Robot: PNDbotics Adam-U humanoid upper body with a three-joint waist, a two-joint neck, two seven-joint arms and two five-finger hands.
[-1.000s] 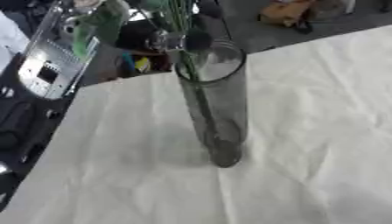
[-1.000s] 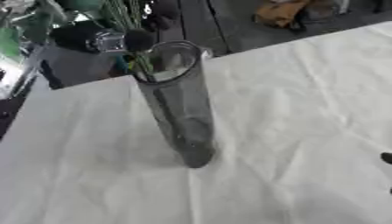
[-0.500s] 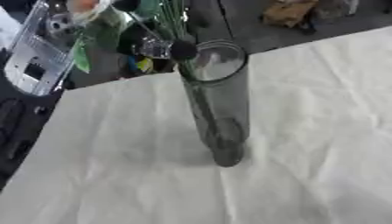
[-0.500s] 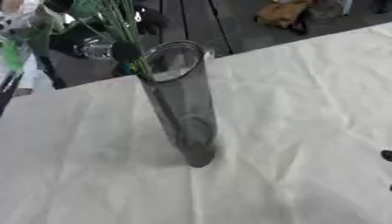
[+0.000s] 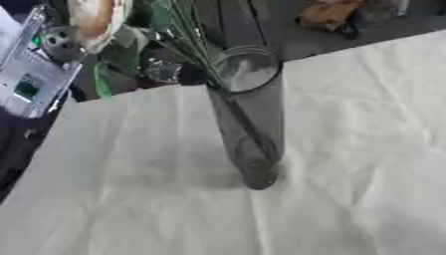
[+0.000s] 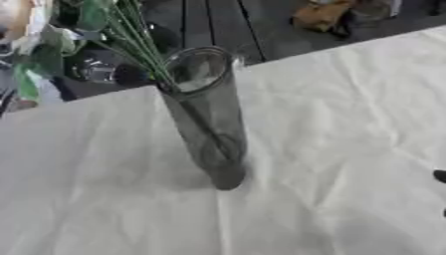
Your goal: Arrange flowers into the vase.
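A tall clear grey glass vase (image 5: pixel 248 124) stands upright on the white cloth (image 5: pixel 131 199). Green flower stems (image 5: pixel 187 35) slant down from the upper left, pass over the rim and run along the inside towards the bottom. A pale peach bloom (image 5: pixel 91 17) and green leaves (image 6: pixel 39 60) show at the top left. My left hand (image 5: pixel 164 70), silver and black, is just left of the vase's rim, below the stems; blur hides its grip. Only a dark tip of my right hand (image 6: pixel 440 175) shows at the right edge.
The silver panel of my left forearm (image 5: pixel 31 82) lies along the left edge. Beyond the table's far edge there is dark floor with a brown object (image 5: pixel 327 12). The cloth is wrinkled around the vase.
The stems lean more in the vase and the bloom has come into view at the top left. My left hand has moved sideways, beside the rim. The camera has hardly shifted.
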